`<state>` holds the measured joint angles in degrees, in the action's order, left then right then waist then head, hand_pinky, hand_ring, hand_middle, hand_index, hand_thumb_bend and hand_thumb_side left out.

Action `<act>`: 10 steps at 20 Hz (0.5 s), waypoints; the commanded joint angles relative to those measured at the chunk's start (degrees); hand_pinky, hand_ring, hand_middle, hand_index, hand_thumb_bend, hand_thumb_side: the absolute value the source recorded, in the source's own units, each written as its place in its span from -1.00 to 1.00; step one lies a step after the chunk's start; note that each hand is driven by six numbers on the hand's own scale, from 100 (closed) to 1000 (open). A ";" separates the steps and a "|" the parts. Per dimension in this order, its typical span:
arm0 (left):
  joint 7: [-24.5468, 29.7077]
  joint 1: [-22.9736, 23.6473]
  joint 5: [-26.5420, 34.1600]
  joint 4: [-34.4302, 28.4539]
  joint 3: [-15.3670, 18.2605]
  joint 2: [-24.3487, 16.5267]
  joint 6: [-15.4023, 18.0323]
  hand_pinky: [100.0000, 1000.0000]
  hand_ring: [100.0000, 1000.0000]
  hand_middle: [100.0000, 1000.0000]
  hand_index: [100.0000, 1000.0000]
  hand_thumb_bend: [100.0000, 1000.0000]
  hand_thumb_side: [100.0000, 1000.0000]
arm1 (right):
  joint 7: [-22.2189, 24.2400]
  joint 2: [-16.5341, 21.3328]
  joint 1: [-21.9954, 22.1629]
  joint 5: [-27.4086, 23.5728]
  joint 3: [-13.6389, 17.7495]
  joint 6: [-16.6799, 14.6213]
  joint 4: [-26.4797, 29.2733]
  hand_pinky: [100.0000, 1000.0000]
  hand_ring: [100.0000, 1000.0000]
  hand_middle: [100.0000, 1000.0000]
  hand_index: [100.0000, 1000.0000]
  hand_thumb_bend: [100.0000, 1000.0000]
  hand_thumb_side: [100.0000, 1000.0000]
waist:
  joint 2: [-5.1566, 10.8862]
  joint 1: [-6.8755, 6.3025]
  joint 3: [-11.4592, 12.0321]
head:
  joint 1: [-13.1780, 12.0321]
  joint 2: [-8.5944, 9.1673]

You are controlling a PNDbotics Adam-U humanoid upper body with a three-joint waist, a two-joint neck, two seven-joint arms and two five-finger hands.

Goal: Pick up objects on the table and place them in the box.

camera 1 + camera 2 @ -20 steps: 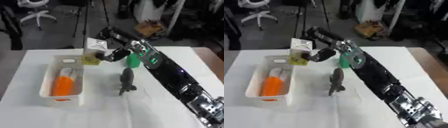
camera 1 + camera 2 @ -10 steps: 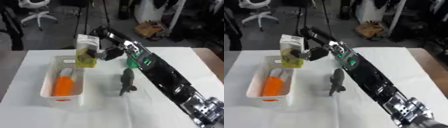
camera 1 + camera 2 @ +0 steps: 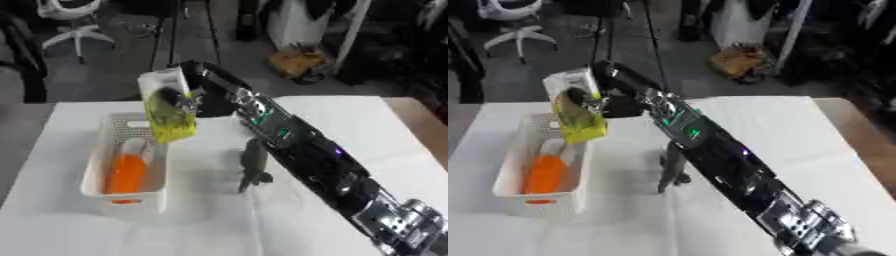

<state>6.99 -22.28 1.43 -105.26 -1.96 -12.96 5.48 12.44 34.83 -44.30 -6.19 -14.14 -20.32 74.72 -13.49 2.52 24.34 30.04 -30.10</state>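
Note:
My right hand (image 3: 194, 97) reaches across from the lower right and is shut on a yellow and white carton (image 3: 168, 109), held tilted in the air over the right rim of the white basket (image 3: 98, 180). An orange carrot-shaped object (image 3: 128, 173) and a pale item (image 3: 132, 147) lie inside the basket. A dark grey fish-shaped toy (image 3: 254, 164) lies on the white table to the right of the basket, just left of my forearm. My left hand is out of sight.
The white table (image 3: 367, 125) runs wide to the right and front of the basket. Beyond its far edge are a dark floor, an office chair (image 3: 74, 20) and a cardboard box (image 3: 300, 62).
My right hand has carried the carton leftward, from right of the basket to above the basket's right rim. A green object seen beside my arm one second ago is now hidden.

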 commanded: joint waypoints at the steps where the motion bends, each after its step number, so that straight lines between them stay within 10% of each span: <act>1: -0.13 -0.84 0.12 -0.80 0.06 -0.33 -0.06 -0.10 0.38 0.64 0.83 -0.31 0.88 | 2.58 0.95 -0.70 -2.43 -0.12 0.85 1.89 -0.53 -0.43 -0.38 -0.38 -1.00 0.01 | 2.27 0.12 -0.03 | 0.18 0.90; 4: -0.12 -0.84 0.11 -0.80 0.06 -0.32 -0.05 -0.10 0.38 0.63 0.82 -0.31 0.88 | 4.48 0.93 -0.61 -2.84 -0.08 0.87 1.90 -0.53 -0.43 -0.38 -0.38 -1.00 0.01 | 2.30 0.09 -0.04 | 0.21 0.94; 8: -0.03 -0.66 0.12 -0.71 -0.06 -0.27 -0.05 -0.10 0.38 0.63 0.82 -0.30 0.88 | 3.97 1.72 -1.88 -0.88 1.27 -1.23 4.43 -0.42 -0.35 -0.43 -0.36 -1.00 -1.00 | 2.60 -0.10 0.10 | 0.43 0.65; 10: -0.01 -0.59 0.11 -0.69 -0.03 -0.29 -0.02 -0.10 0.37 0.63 0.81 -0.30 0.88 | 4.86 3.11 -4.21 0.89 1.51 -3.00 7.08 -0.37 -0.31 -0.44 -0.35 -0.91 -1.00 | 2.61 -0.11 0.00 | 0.33 0.58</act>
<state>6.99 -22.27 1.43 -105.26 -1.97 -12.95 5.48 17.13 35.59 -46.75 -6.15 -13.78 -22.26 79.11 -13.20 2.52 24.35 30.22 -29.70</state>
